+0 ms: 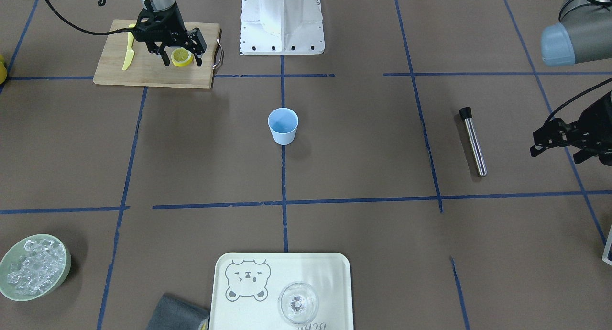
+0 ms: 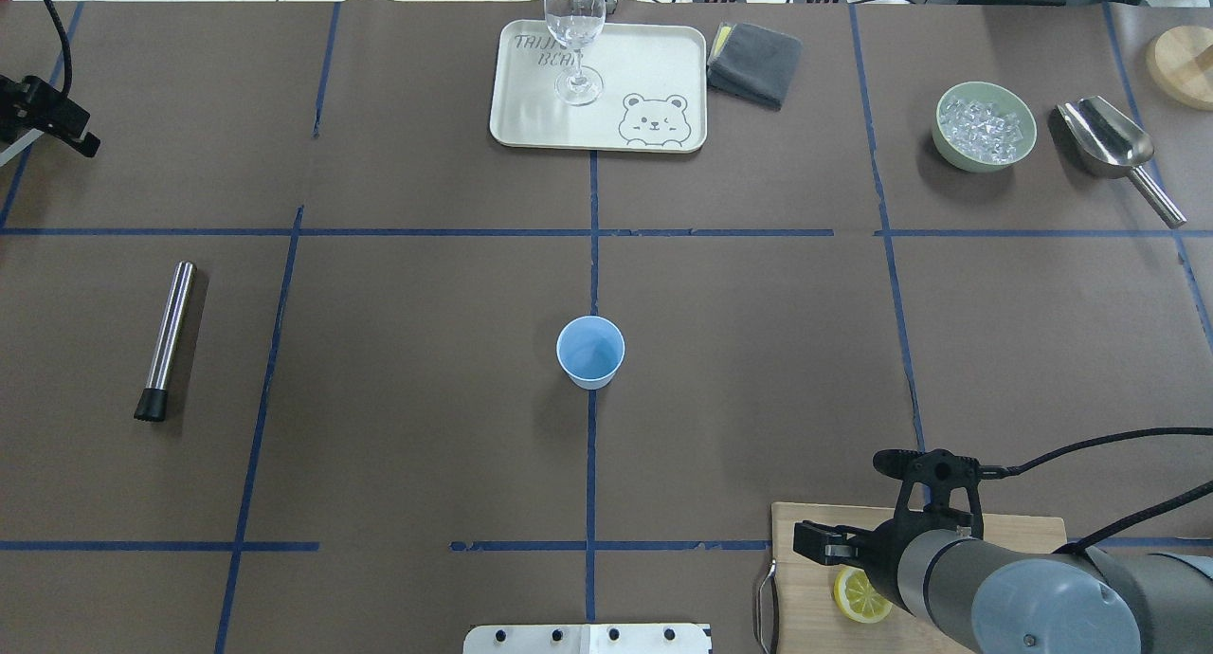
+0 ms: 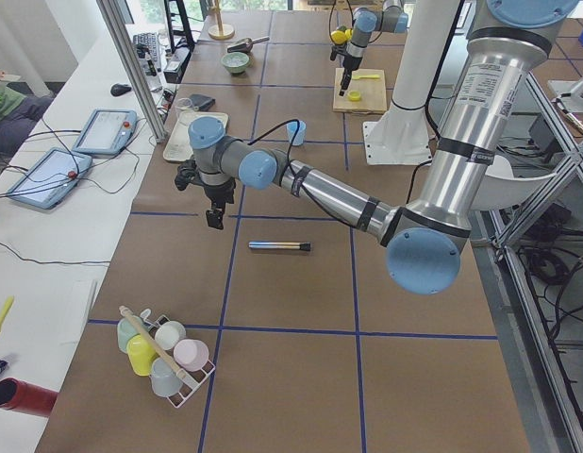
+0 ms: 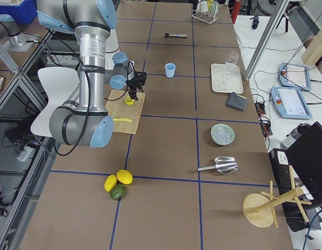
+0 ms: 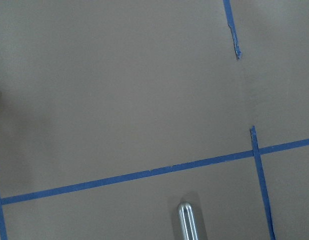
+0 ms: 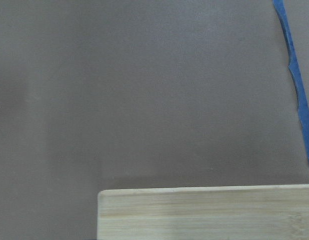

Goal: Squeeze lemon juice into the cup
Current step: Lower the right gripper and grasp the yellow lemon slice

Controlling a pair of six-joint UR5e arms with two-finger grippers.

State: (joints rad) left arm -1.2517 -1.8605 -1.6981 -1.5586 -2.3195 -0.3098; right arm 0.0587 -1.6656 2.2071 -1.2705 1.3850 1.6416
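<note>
The lemon [image 1: 182, 57], a small round yellow piece with its pale cut face up, lies on the wooden cutting board [image 1: 143, 74] at the robot's near right. My right gripper [image 1: 182, 62] is open and reaches down over it, one finger on each side of it. The overhead view shows the lemon [image 2: 860, 595] partly under that arm. The light-blue cup [image 1: 283, 126] stands upright and empty at the table's middle [image 2: 590, 351], far from both grippers. My left gripper [image 1: 557, 150] is open, empty and off at the table's left side.
A yellow plastic knife [image 1: 128, 52] lies on the board beside the gripper. A steel muddler [image 1: 473, 141] lies on the left. Far side: cream tray [image 2: 531, 114] with a clear glass [image 2: 575, 38], grey cloth [image 2: 755, 63], bowl of ice [image 2: 984, 126], metal scoop [image 2: 1113, 147].
</note>
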